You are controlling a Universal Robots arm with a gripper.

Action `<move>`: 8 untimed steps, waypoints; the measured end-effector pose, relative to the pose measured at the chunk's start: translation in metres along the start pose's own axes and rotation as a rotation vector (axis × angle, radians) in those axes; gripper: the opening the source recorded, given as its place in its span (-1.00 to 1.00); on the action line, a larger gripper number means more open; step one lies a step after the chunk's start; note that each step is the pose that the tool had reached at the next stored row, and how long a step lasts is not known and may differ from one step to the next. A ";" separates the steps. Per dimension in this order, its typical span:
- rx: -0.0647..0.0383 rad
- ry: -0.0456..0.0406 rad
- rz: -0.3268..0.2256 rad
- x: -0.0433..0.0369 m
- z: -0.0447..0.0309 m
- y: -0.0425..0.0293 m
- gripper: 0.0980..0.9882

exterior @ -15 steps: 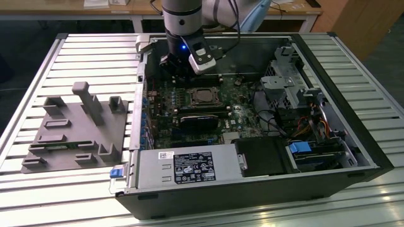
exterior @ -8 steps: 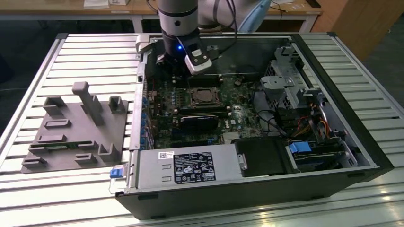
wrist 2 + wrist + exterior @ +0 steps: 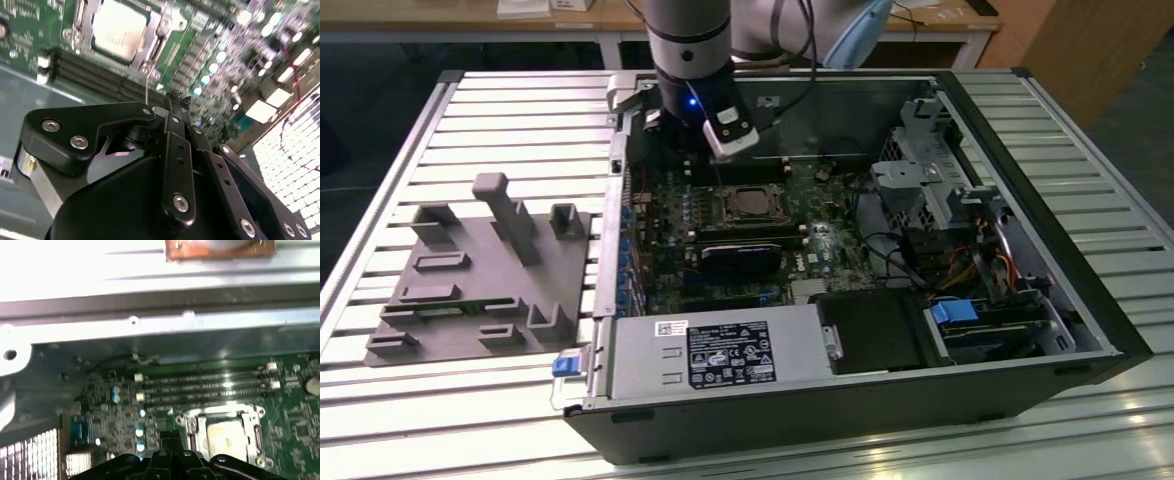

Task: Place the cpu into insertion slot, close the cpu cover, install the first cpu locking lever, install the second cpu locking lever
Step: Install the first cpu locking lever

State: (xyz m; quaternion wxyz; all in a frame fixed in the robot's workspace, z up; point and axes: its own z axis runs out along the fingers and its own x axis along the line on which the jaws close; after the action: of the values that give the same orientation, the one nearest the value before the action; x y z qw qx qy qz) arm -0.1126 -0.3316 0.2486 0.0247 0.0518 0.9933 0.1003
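The cpu [image 3: 751,205] [image 3: 119,27] [image 3: 225,436], a dull silvery-tan square chip, lies in the insertion slot [image 3: 726,206] on the green board. The cpu cover [image 3: 154,46] [image 3: 190,426], a thin silver frame, appears to lie flat around the chip. My gripper [image 3: 698,155] [image 3: 175,97] [image 3: 170,439] hangs above the board, off to one side of the slot, near the memory slots and the case wall. Its black fingers [image 3: 172,117] are pressed together with nothing visible between them. A thin silver rod [image 3: 147,85] rises from the slot's edge close to the fingertips.
Long black memory slots [image 3: 200,385] [image 3: 90,75] run beside the socket. A black rectangular block [image 3: 740,258] sits nearer the front. The power supply [image 3: 714,350], drive cage [image 3: 934,190] and case walls [image 3: 150,305] hem in the board. A grey fixture plate [image 3: 480,270] lies at the exterior view's left.
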 end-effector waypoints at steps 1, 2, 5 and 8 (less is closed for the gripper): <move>-0.015 0.0017 0.001 0.0004 0.0000 0.0000 -0.98; -0.031 0.0032 0.002 0.0008 0.0000 -0.0001 -0.98; -0.077 0.0079 0.005 0.0017 -0.0001 -0.0002 -0.98; -0.096 0.0095 0.006 0.0019 0.0000 -0.0002 -0.98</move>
State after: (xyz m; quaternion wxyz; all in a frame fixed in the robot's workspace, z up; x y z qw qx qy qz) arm -0.1144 -0.3316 0.2485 0.0221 0.0529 0.9873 0.1479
